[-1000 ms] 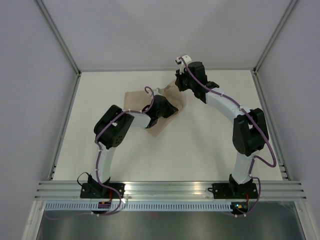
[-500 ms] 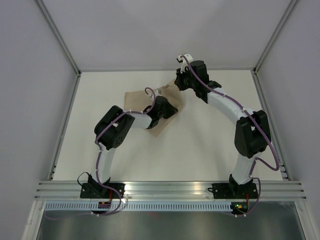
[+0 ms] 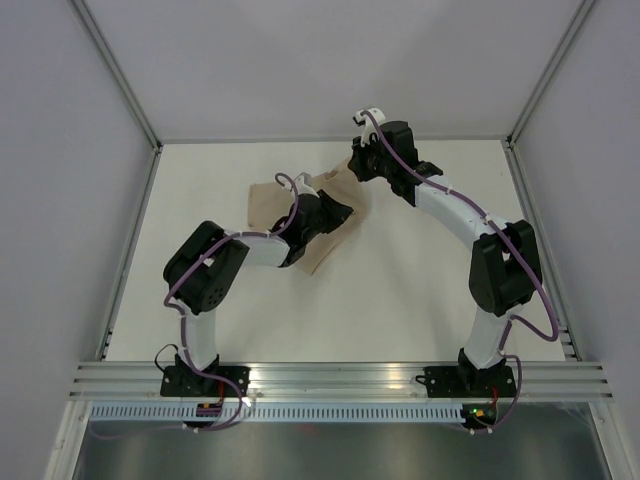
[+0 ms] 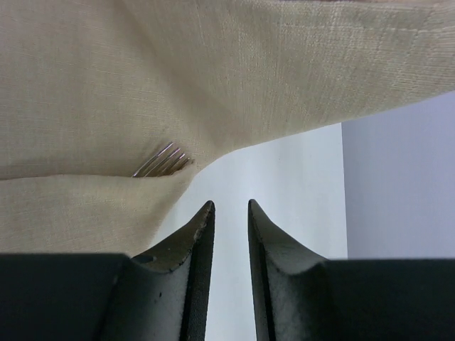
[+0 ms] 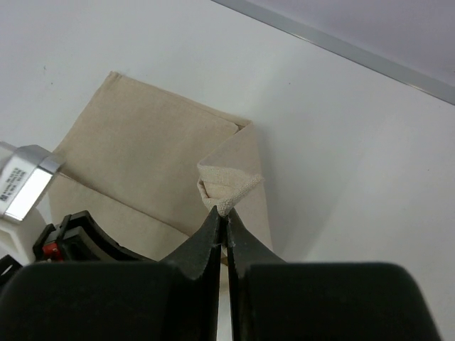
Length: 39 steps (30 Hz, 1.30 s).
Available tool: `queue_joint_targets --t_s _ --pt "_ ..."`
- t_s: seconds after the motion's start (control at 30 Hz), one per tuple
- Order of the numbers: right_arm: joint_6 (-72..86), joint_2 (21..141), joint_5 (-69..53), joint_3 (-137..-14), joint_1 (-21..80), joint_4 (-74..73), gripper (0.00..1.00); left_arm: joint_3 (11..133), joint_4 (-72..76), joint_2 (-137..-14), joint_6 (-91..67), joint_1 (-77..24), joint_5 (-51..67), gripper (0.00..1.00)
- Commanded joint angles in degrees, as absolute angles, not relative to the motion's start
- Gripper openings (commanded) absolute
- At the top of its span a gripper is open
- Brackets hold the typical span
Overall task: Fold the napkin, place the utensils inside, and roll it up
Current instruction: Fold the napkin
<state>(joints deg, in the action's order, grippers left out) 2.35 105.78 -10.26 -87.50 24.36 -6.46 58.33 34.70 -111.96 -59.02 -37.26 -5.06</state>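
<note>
**Napkin (image 3: 268, 200):** tan cloth, lying partly folded on the far middle of the counter (image 3: 420, 300). In the left wrist view one layer lies over another. The silvery prongs of the fork (image 4: 162, 163) peek out at the seam between them, and the handle is hidden under the cloth. Judged: the fork is already inside the fold.

**Changed:** your left hand (image 4: 229, 206) was closed a second ago. Its fingers now stand a narrow gap apart with nothing between them, only bare counter showing through. The fingertips point at the cloth's edge, just short of the prongs. Overhead, that arm's elbow has swung out to the left. Read: you have released and are backing off.

**Unchanged:** your right hand (image 5: 222, 217) stays clenched on a bunched corner of the napkin at its far-right edge. The corner is curled up off the layer beneath.

**Meaning:** the fold is still under way and the fork is in. No roll is visible yet, so rolling looks still to come.

**Risk:** the prongs sit close to an open edge. If you drag the cloth by the held corner, the fork may slide out. Keep the layers pressed together as you start the roll.
</note>
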Motion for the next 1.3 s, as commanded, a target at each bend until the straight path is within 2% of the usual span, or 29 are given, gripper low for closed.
queue_joint_targets --t_s 0.0,0.23,0.4,0.57,1.0,1.27 --pt "2.81 103.97 -10.46 -87.8 24.26 -5.19 0.08 55.74 37.88 -106.89 -59.14 -37.35 -9.56 0.31" --pt "2.37 103.98 -11.51 -85.88 24.87 -4.22 0.05 42.37 38.07 -90.22 -59.94 -37.35 -17.39 0.28" --pt "0.45 103.27 -10.9 -83.07 27.5 -3.6 0.05 42.97 16.75 -77.36 -58.36 -37.44 -25.04 0.19" --pt "-3.34 101.87 -8.88 -78.67 32.15 -1.5 0.04 44.12 6.6 -70.15 -56.69 -37.35 -27.24 0.17" --pt "-8.61 100.72 -7.47 -69.44 40.16 1.3 0.04 44.47 -1.76 -66.62 -55.63 -36.39 -26.1 0.19" --pt "-9.58 103.27 -6.68 -68.64 43.41 1.5 0.04 44.56 -2.72 -67.24 -55.2 -35.86 -24.35 0.19"
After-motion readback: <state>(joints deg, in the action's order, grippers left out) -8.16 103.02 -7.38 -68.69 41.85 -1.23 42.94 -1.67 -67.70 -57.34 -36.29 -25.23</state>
